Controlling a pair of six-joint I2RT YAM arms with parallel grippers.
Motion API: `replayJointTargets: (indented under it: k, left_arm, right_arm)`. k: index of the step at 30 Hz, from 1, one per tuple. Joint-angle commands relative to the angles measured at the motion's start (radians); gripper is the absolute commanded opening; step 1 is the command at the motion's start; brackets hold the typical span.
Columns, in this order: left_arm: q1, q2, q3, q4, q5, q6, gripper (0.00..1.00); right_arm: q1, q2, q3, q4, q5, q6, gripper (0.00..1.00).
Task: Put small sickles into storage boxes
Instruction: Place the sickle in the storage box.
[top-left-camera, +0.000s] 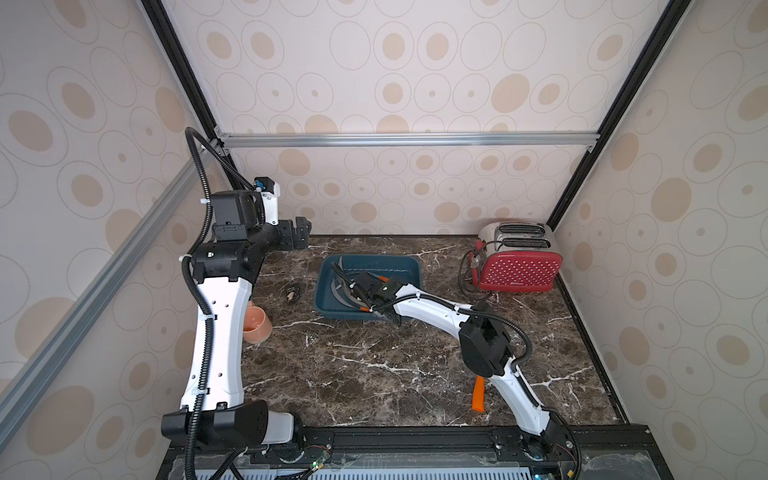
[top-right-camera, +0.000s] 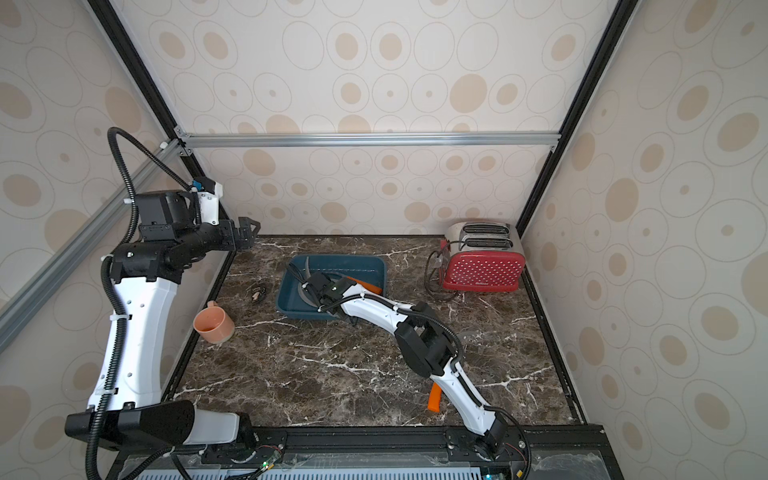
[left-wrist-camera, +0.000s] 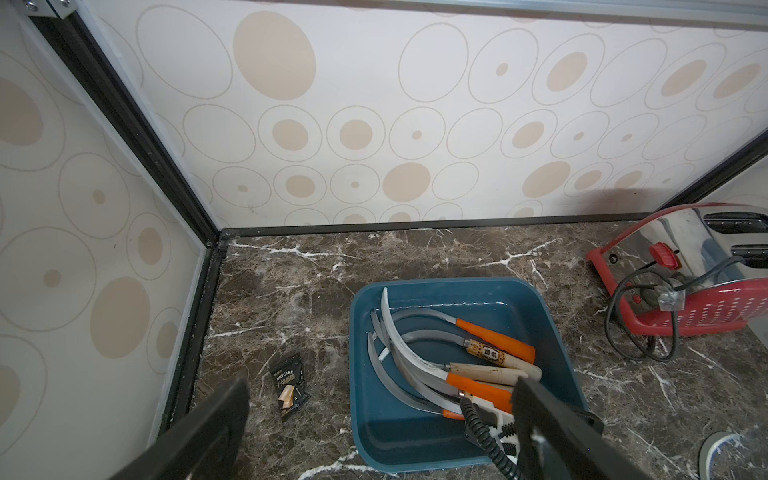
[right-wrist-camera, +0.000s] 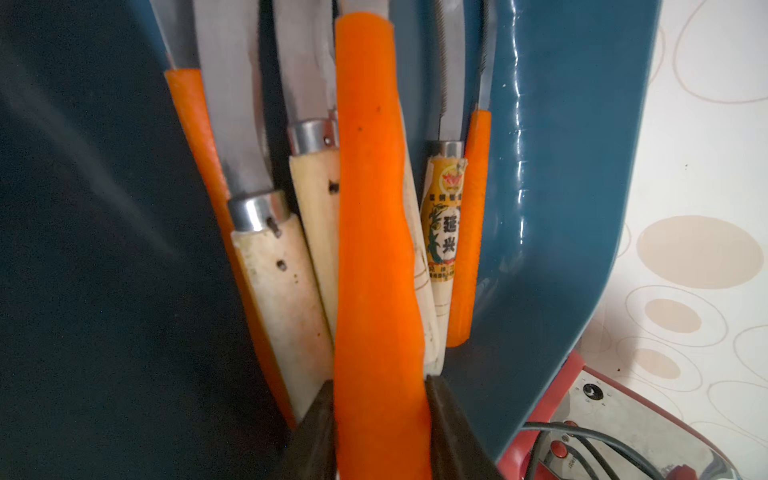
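The dark teal storage box (top-left-camera: 399, 266) (top-right-camera: 368, 266) stands at the middle back of the marble table. Several small sickles (left-wrist-camera: 457, 361) lie in it, with grey blades and orange or pale wood handles. My right gripper (top-left-camera: 353, 286) (right-wrist-camera: 380, 390) reaches low into the box, both fingers pressed against the handle of an orange-handled sickle (right-wrist-camera: 374, 249) lying on the others. Another orange handle (top-left-camera: 478, 394) (top-right-camera: 434, 400) lies on the table under the right arm. My left gripper (top-left-camera: 301, 235) (left-wrist-camera: 380, 386) hangs open and empty, raised over the far left corner.
A red dotted toaster (top-left-camera: 517, 270) with a coiled black cord stands at the back right. An orange cup (top-right-camera: 214, 324) stands upright at the left edge. A small black snack packet (left-wrist-camera: 289, 384) lies left of the box.
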Motion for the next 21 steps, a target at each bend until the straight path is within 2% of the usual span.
replayJointTargets:
  k: [1,12,21]
  left_arm:
    - [0.008,-0.013,0.031,0.005,0.008,-0.011,0.99]
    - [0.007,-0.004,0.050,0.008,0.019,-0.018,0.99]
    - [0.006,-0.008,0.051,0.007,0.019,-0.014,0.99]
  right_arm:
    - [0.004,-0.014,-0.019,-0.021,-0.004,-0.009,0.40]
    - [0.004,-0.058,-0.055,-0.001,0.021,-0.006,0.49]
    - [-0.003,-0.178,-0.123,0.072,0.019,0.032,0.52]
